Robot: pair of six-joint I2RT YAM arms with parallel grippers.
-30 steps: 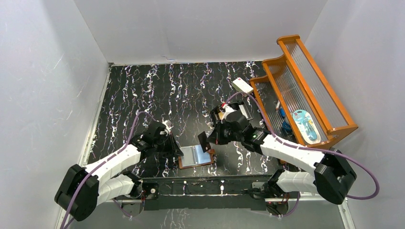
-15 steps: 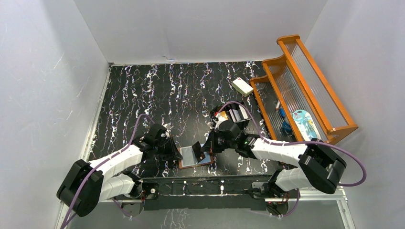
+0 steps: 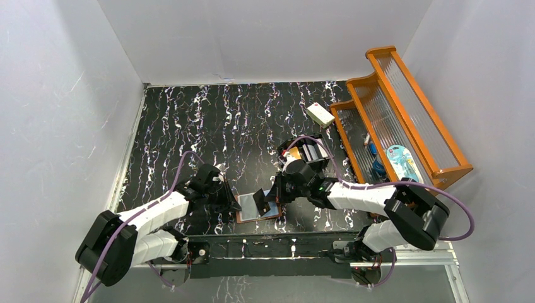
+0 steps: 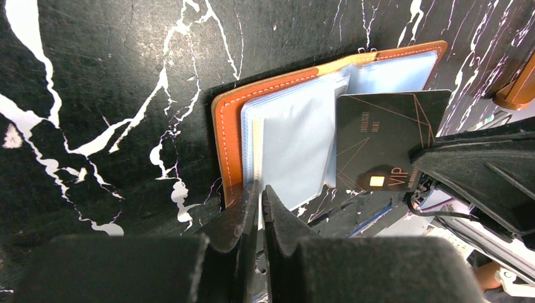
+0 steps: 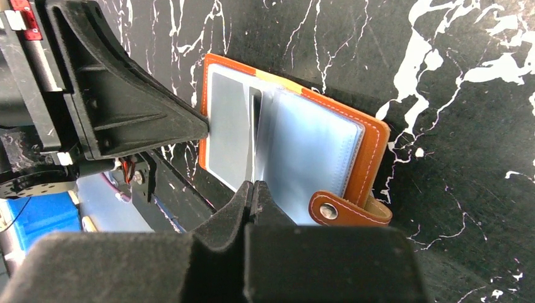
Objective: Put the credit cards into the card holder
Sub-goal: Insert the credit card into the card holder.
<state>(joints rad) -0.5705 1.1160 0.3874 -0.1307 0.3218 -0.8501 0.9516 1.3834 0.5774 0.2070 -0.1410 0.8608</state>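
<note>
Because the right end effector [image 5: 253, 189] grips the dark card [image 4: 385, 148] by one corner, tilted over the open holder [image 4: 227, 126] on the tabletop [image 4: 94, 95], it may pivot against the lip of a sleeve [image 4: 296, 148] (the left end effector [image 4: 260, 197], closed at the holder's edge, may barely anchor it).

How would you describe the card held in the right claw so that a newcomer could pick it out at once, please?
On the black marbled table, find the open brown card holder by the near edge. Over its pale blue sleeves the right claw pinches a black card; thin gold lines and VIP lettering set it apart.
</note>
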